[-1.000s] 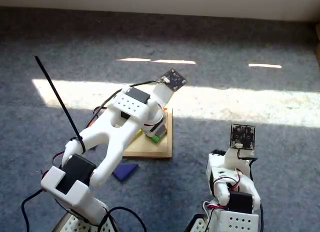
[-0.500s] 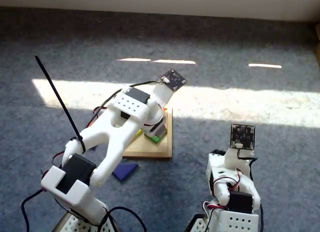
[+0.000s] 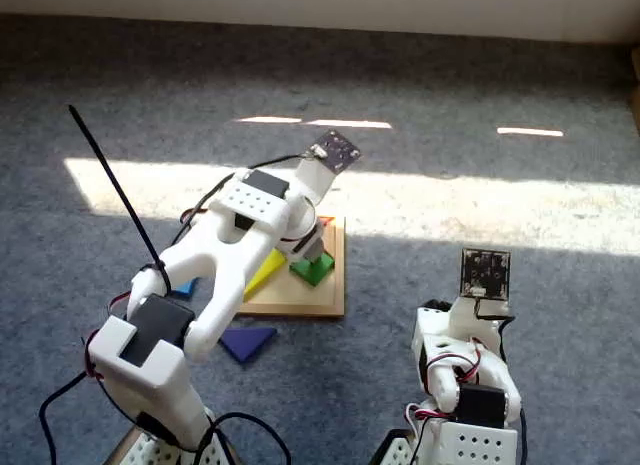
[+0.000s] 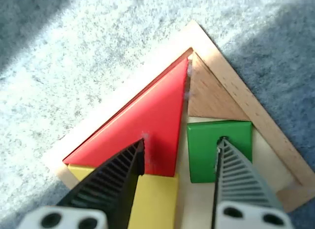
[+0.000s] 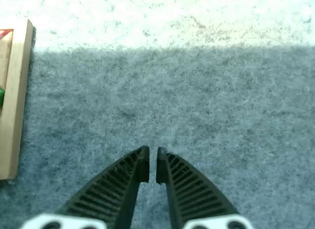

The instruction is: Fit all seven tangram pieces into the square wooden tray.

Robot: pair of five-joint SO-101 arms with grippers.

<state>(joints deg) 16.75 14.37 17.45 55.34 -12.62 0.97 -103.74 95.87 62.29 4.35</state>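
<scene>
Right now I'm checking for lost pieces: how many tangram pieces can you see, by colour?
red piece: 1
yellow piece: 1
green piece: 1
dark blue piece: 1
light blue piece: 1
brown piece: 1
Total: 6 in sight; the left arm may hide others.

You have a grey carpet (image 3: 480,305) under everything here. A wide strip of sunlight (image 3: 480,200) runs across it from side to side. The square wooden tray (image 3: 300,307) sits flat on the carpet, with its far edge at the sunny strip and the rest in the shade. A dark blue triangle (image 3: 250,342) lies on the carpet just beside the tray's near edge, with a little carpet between them. A light blue piece (image 3: 184,286) lies on the carpet near the tray too, and you can see only a small bit of it.
</scene>
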